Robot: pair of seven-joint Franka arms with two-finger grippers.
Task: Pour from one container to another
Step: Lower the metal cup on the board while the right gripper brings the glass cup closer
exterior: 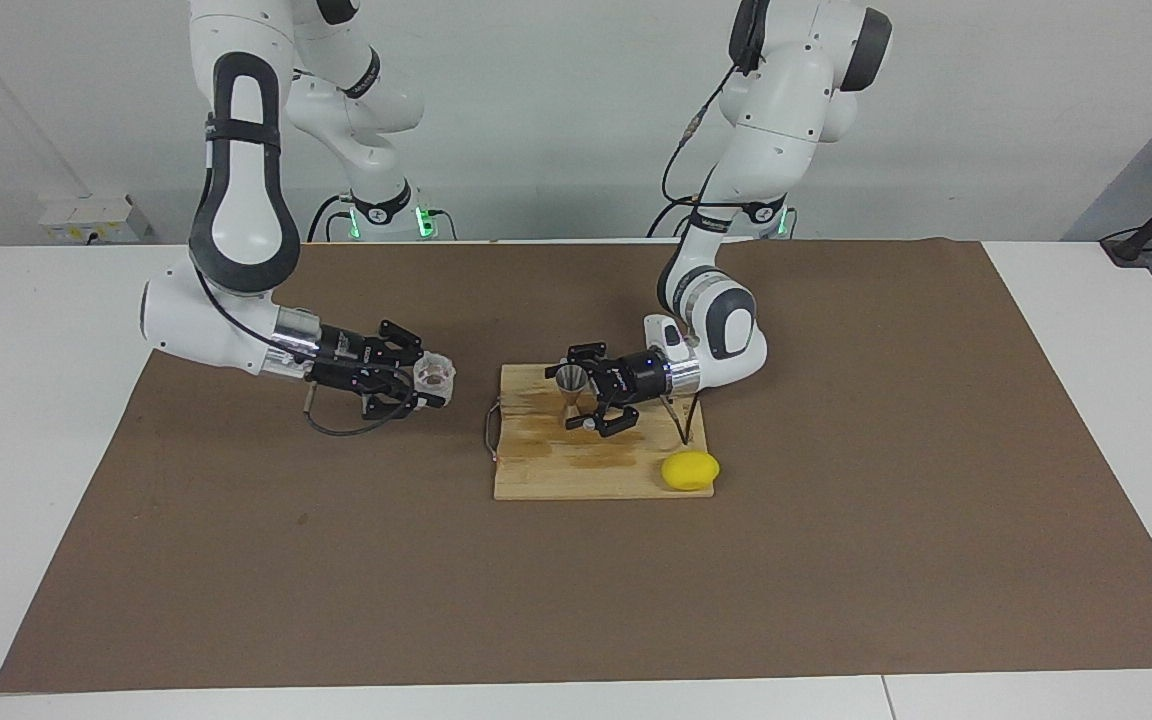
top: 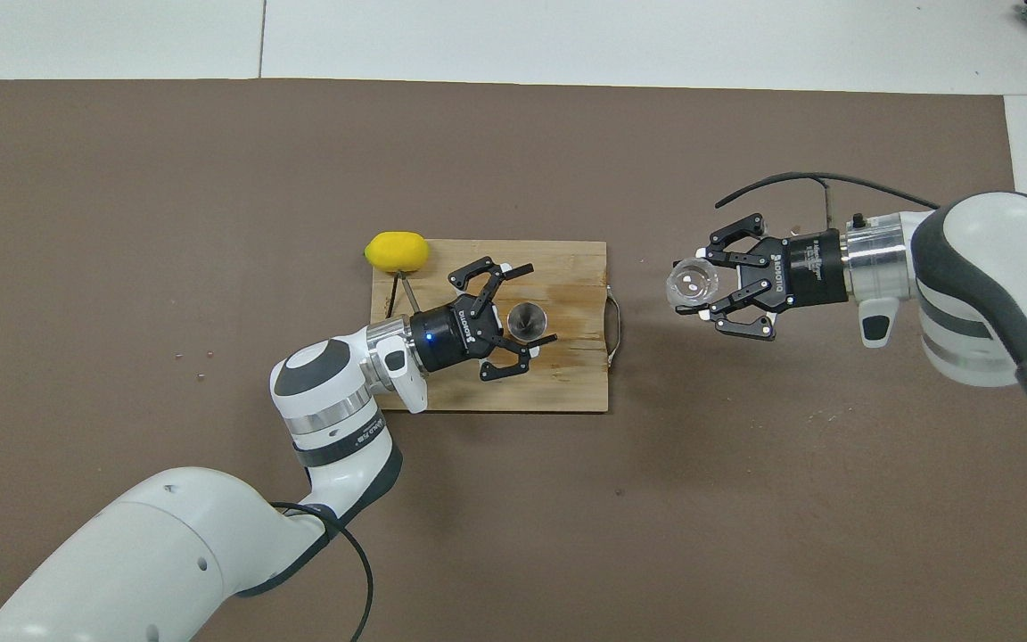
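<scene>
Reading twelve o'clock as pointing away from the robots. Grips the tumbler (top: 692, 283) in the right hand (exterior: 424, 382), clenched across its faceted wall, up over the mat (top: 210, 178) at three o'clock of the board (top: 567, 392). Leaves the left hand (top: 536, 303) released, fingers spread wide either side of the jigger (exterior: 568, 379), upright near the board's centre. Shows a lemon (top: 398, 251) at the board's eleven o'clock corner.

Probably light, stiff and breakable, that tumbler. Slick as glass, though helped by the facets. Best held at mid-wall, keeping the rim free for pouring.

Likely light, rigid and tippy on so small a foot, the jigger. Best steadied at the narrow waist.
</scene>
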